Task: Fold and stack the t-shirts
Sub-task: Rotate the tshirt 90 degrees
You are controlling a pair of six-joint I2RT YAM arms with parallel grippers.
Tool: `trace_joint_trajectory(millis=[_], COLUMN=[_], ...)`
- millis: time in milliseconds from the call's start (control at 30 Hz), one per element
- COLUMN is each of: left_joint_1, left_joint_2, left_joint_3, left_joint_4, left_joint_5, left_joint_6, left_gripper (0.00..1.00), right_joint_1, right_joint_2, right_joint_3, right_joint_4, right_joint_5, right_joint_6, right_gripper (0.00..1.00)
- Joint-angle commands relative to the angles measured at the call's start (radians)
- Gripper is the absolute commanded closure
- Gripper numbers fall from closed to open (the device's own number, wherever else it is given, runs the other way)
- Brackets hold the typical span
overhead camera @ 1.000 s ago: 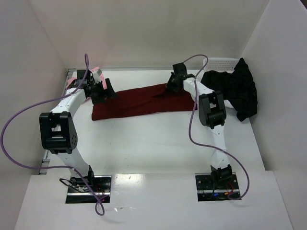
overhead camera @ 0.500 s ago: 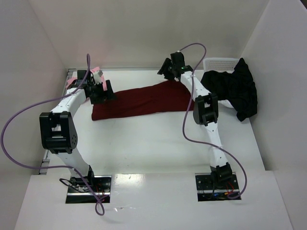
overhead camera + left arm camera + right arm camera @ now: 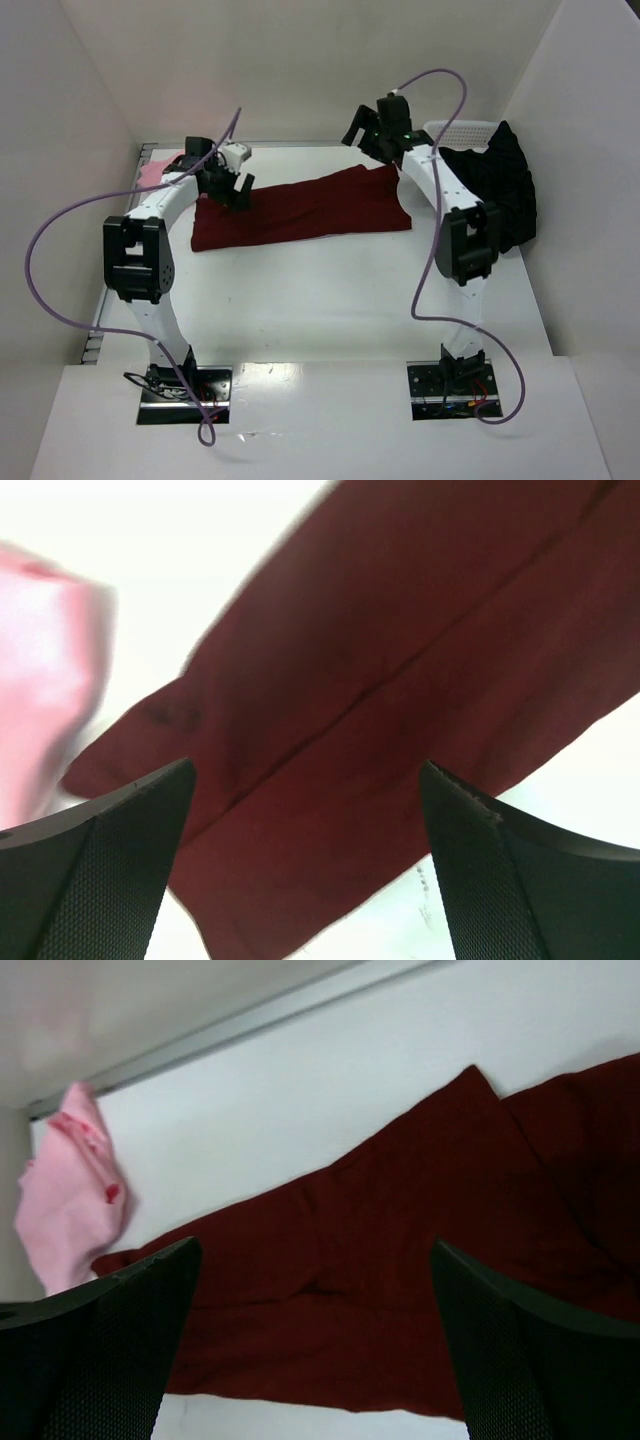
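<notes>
Left end effector (image 3: pixel 236 188) and right end effector (image 3: pixel 361 134) hover jaws apart over the maroon shirt (image 3: pixel 300 210) lying flat across the far table (image 3: pixel 330 300); we risk pinching one layer and dragging its fold open.

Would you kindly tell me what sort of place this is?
Likely a robot lab cell: a white table boxed in by white walls, a left arm and right arm bolted at its near edge, a maroon shirt laid out.

White table (image 3: pixel 330 290): maroon shirt (image 3: pixel 300 212) laid flat as a long strip across the far half. Pink shirt (image 3: pixel 152 176) bunched in far-left corner. Basket (image 3: pixel 460 130) in far-right corner, black shirt (image 3: pixel 500 190) heaped over it.
</notes>
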Motion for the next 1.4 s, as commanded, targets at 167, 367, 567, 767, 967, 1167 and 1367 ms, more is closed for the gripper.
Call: trace_joint_trajectory(millis=[167, 367, 567, 767, 967, 1167, 1367], left_joint_1=[-0.028, -0.085, -0.135, -0.178, -0.258, -0.302, -0.414], left_joint_2=[0.069, 0.089, 0.145, 0.178, 0.134, 0.045, -0.058], left_joint_3=[-0.018, -0.041, -0.028, -0.028, -0.095, -0.213, -0.304], left_joint_4=[-0.009, 0.014, -0.014, -0.049, -0.08, -0.147, -0.225], left_joint_5=[-0.025, -0.152, -0.174, -0.246, -0.312, -0.271, -0.2], left_joint_6=[0.224, 0.215, 0.186, 0.129, 0.038, -0.163, -0.367], left_gripper=[0.0, 0.0, 0.0, 0.0, 0.0, 0.0, 0.0], right_joint_1=[-0.058, -0.068, -0.068, -0.068, -0.068, -0.068, -0.068], right_joint_2=[-0.327, -0.505, -0.631, -0.689, -0.717, -0.749, -0.749], right_joint_3=[-0.311, -0.481, -0.595, -0.668, -0.707, -0.865, -0.955], right_joint_4=[0.099, 0.124, 0.105, 0.105, 0.114, 0.177, 0.209], right_joint_5=[-0.004, 0.007, 0.016, 0.016, 0.007, 0.017, -0.002], right_joint_6=[-0.022, -0.012, -0.002, 0.008, 0.008, 0.032, 0.052], right_gripper=[0.0, 0.0, 0.0, 0.0, 0.0, 0.0, 0.0])
